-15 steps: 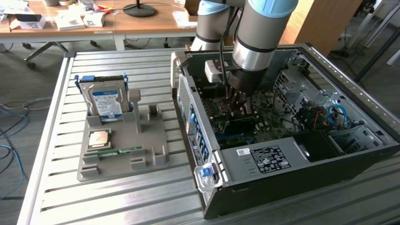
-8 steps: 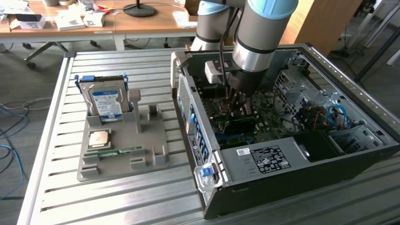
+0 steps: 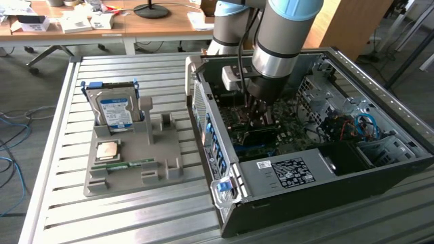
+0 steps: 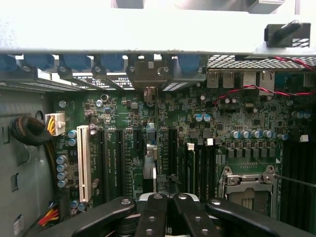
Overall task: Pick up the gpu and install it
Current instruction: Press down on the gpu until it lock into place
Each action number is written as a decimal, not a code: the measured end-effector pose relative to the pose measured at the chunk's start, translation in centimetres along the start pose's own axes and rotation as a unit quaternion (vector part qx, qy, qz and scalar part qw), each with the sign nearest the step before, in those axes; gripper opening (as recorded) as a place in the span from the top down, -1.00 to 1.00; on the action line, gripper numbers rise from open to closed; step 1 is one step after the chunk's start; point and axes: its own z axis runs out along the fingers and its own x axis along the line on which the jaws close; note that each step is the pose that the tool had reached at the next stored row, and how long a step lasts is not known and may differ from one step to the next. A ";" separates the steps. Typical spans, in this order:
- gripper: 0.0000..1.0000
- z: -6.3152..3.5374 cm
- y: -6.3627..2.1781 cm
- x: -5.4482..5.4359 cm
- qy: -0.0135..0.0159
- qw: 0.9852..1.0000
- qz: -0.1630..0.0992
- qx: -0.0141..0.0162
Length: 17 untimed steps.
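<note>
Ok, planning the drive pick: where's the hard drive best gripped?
Upper half, from straight above, pinching its two broad faces: the hard drive stands upright in the grey stand, its lower end sunk in a slot and its top edge free.

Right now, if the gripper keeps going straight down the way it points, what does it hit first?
Probably the motherboard inside the open PC case. The gripper points down into the case, above the expansion slots. How near it is I cannot tell, and I cannot make out the gpu in it.
</note>
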 end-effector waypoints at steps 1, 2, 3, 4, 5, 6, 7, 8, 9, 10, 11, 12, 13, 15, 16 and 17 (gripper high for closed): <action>0.79 0.00 0.00 0.0 0.000 1.000 0.000 0.000; 0.79 0.00 0.01 0.0 0.000 1.000 0.000 0.000; 0.79 0.00 0.03 0.0 0.000 1.000 0.000 0.000; 0.79 0.00 0.05 0.0 0.000 1.000 0.000 0.000; 0.79 -0.01 0.06 0.0 0.000 1.000 0.000 0.000; 0.79 0.00 0.06 0.0 0.000 1.000 0.000 0.000; 0.79 -0.01 0.09 0.0 0.000 1.000 0.000 0.000; 0.79 -0.01 0.13 0.0 0.000 1.000 0.000 0.001; 0.79 -0.01 0.20 0.0 0.000 1.000 0.000 0.001; 0.79 -0.01 0.28 0.0 0.000 1.000 0.000 0.002; 0.79 -0.01 0.37 0.0 0.000 1.000 0.000 0.003; 0.79 -0.01 0.46 0.0 0.000 1.000 0.000 0.003; 0.79 -0.02 0.54 0.0 0.000 1.000 0.000 0.004; 0.79 -0.01 0.64 0.0 0.000 1.000 0.000 0.005; 0.79 -0.01 0.64 0.0 0.000 1.000 0.000 0.005; 0.79 -0.01 0.64 0.0 0.000 1.000 0.000 0.005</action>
